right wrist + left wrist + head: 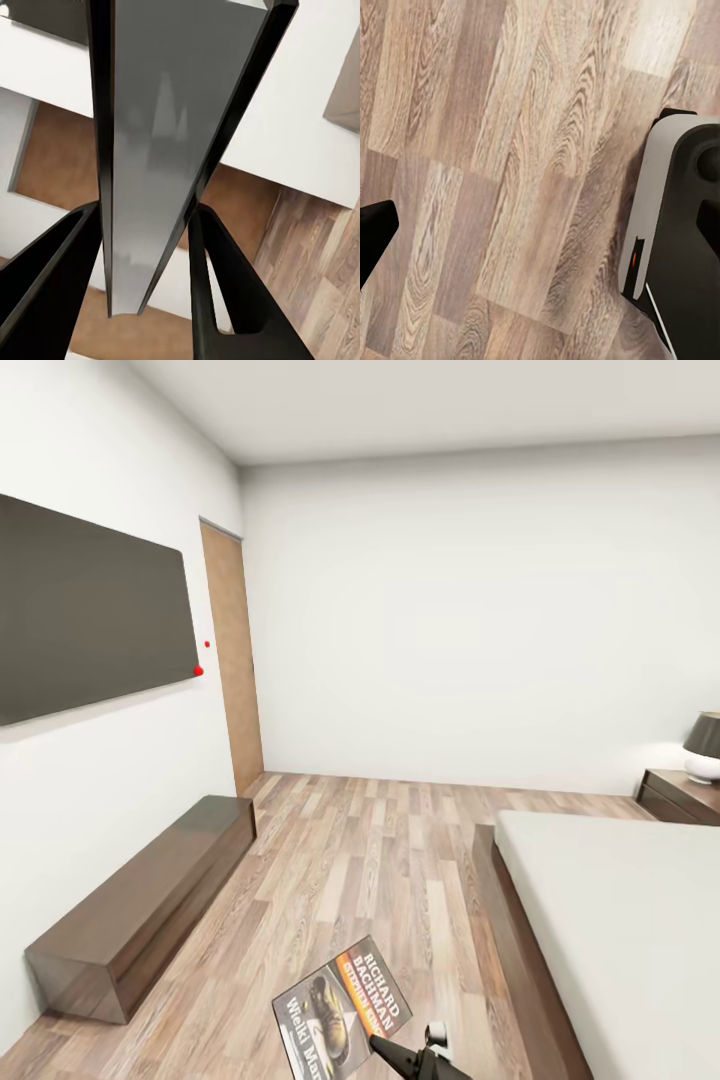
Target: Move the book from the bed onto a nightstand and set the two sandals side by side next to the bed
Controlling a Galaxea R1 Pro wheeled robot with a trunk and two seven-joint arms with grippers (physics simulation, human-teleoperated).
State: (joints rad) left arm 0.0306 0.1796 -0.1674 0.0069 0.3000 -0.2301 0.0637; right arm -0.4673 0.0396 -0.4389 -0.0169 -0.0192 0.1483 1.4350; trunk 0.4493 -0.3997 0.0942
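Note:
The book (pixel 340 1010), dark with an orange band and "RICHARD BACHMAN" lettering, hangs low over the floor near the foot of the bed (pixel 620 920). My right gripper (pixel 405 1055) is shut on its lower corner. In the right wrist view the book (pixel 157 150) stands edge-on, pinched between the two black fingers (pixel 225 300). The nightstand (pixel 675 795) sits far off beside the bed's head, carrying a lamp (pixel 705 745). One black finger (pixel 371 232) of my left gripper shows over bare plank floor, holding nothing. The sandals are out of view.
A long low dark bench (pixel 150 900) runs along the left wall under a wall-mounted TV (pixel 80 610). A wooden door (pixel 232 650) stands in the far left corner. Wood-plank floor (pixel 380 860) stretches between bench and bed. The robot's base (pixel 682 240) is close to my left gripper.

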